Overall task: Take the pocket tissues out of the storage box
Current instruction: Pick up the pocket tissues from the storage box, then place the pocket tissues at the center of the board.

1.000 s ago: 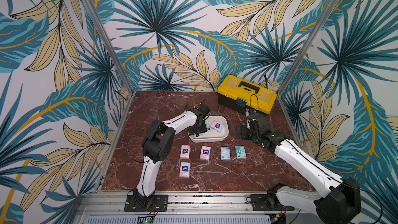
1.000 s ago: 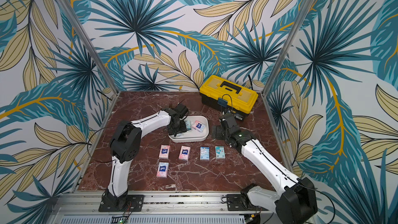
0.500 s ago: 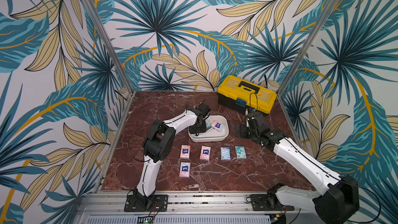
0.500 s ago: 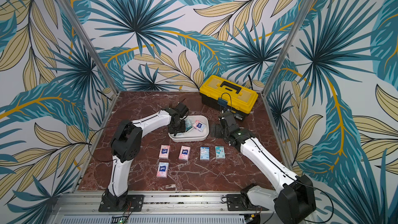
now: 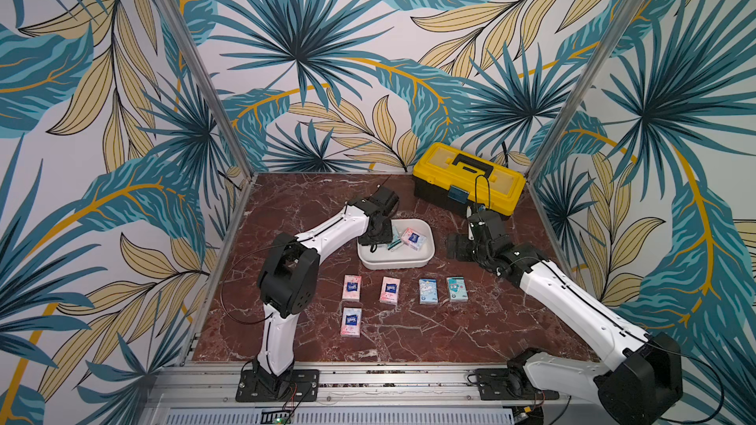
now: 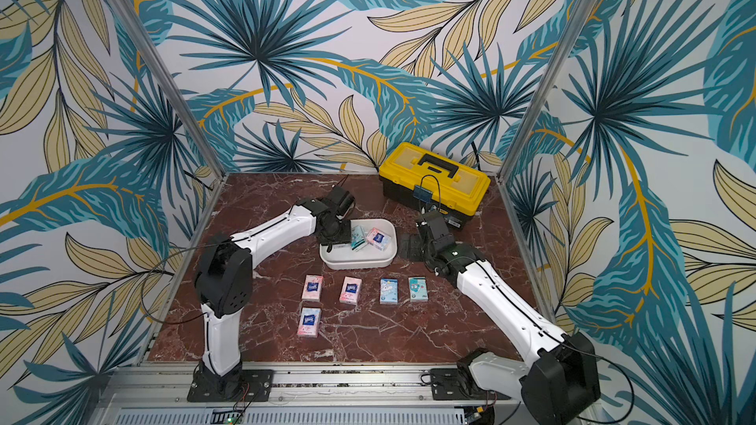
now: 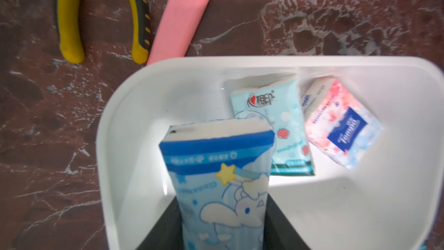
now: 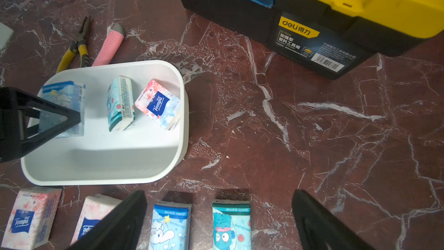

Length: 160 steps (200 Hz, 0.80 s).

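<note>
Pinching a light-blue tissue packet (image 7: 216, 155) inside the storage box (image 7: 105, 128) with our left gripper (image 7: 222, 196), we are holding our right gripper (image 8: 218, 196) spread.

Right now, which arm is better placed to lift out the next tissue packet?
Left: the left gripper is shut on a blue packet inside the storage box; the right gripper is open, outside it.
</note>
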Available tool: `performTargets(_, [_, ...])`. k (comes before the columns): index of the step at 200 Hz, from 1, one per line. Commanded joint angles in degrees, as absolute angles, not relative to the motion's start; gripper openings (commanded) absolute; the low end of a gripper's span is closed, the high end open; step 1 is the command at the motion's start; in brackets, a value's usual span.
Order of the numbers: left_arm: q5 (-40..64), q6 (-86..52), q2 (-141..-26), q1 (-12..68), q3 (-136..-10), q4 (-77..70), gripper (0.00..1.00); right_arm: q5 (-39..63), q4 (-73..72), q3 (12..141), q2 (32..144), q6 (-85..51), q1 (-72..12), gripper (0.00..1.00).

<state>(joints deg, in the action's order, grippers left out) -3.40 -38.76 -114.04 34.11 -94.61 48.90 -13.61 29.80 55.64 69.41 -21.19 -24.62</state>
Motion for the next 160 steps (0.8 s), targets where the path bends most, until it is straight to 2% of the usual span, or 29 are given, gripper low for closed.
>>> performTargets(1, [-3.82,-37.66,-109.81,35.05,-93.78,50.36,0.51,-12.91,29.27,56.34,69.1,-21.25,-24.32,0.99])
performTargets(42, [-5.01,-38.45,-102.33,38.57,-89.06,52.21,0.51,-12.24,29.44,56.07,68.49,-21.57,-24.32,0.99])
performTargets(91, [-1.78,-43.63,-93.84,44.36,-79.18,53.32,0.51,-12.54,30.71,55.72,67.37,-21.04,-24.28,0.99])
performTargets(160, [2.52,-52.23,-88.6,53.14,-68.99,54.7,0.51,-13.14,32.6,55.27,65.84,-20.35,-24.24,0.99])
